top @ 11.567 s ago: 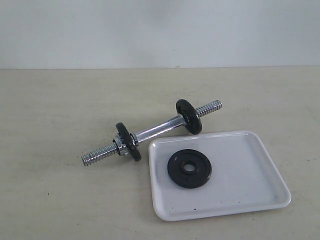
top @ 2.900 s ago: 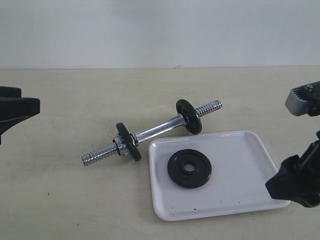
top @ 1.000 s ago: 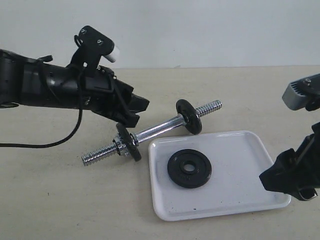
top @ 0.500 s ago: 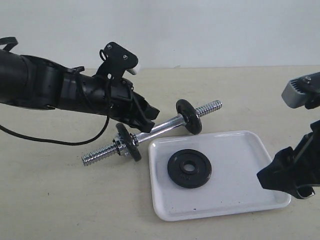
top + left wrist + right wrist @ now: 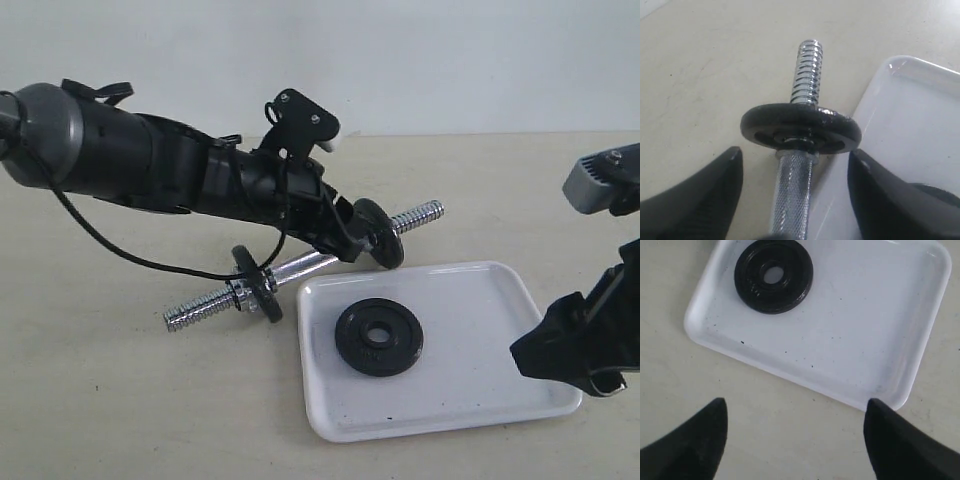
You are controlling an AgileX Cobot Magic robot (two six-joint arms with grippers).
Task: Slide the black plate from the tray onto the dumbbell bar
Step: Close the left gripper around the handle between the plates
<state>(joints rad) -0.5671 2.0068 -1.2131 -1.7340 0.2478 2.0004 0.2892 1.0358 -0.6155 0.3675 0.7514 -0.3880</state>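
The black plate [image 5: 378, 337] [image 5: 773, 275] lies flat in the white tray [image 5: 480, 380] [image 5: 865, 340], toward its left part. The dumbbell bar [image 5: 300, 266] [image 5: 792, 195] lies on the table just behind the tray's left corner. My left gripper [image 5: 350, 240] [image 5: 796, 151] is open, its fingers either side of the bar's knurled middle, close to the right-hand mounted disc [image 5: 380, 232] [image 5: 801, 131] and not pressing on the bar. My right gripper [image 5: 560, 365] [image 5: 796, 402] is open and empty above the table at the tray's right front edge.
A second black disc [image 5: 255, 283] with a chrome collar sits near the bar's left threaded end [image 5: 195, 308]. The right threaded end [image 5: 418, 216] sticks out bare past the other disc. A black cable [image 5: 130, 255] hangs from the left arm. A white wall stands behind the beige table.
My left arm has moved right along the bar, from the left disc toward the right one, and its jaws have widened. The right gripper has moved down and across and opened.
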